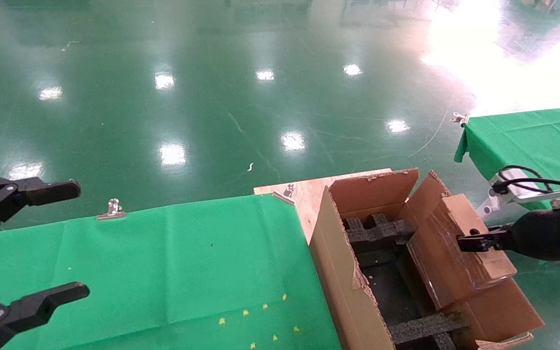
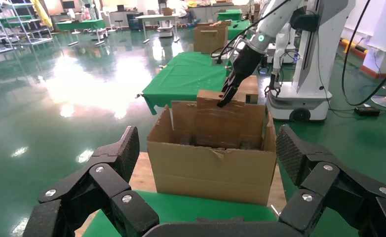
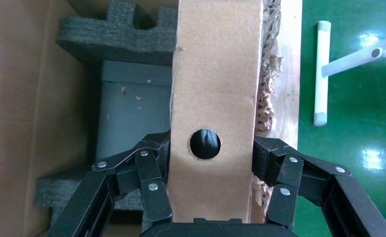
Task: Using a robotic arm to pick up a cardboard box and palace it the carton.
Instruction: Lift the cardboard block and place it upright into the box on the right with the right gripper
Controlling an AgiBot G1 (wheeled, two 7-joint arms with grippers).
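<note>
The carton stands open right of the green table, with ragged flaps and black foam inserts inside. My right gripper, on the white arm, is shut on the narrow holed side of the slim cardboard box. The box stands on edge, tilted, with its lower part inside the carton near the right wall. In the right wrist view the fingers clamp both faces of the box above the foam. My left gripper is open and empty at the far left, also in its wrist view.
A green-clothed table with metal clips lies left of the carton. A wooden board sits under the carton. A second green table is at the right. A white robot base stands beyond the carton.
</note>
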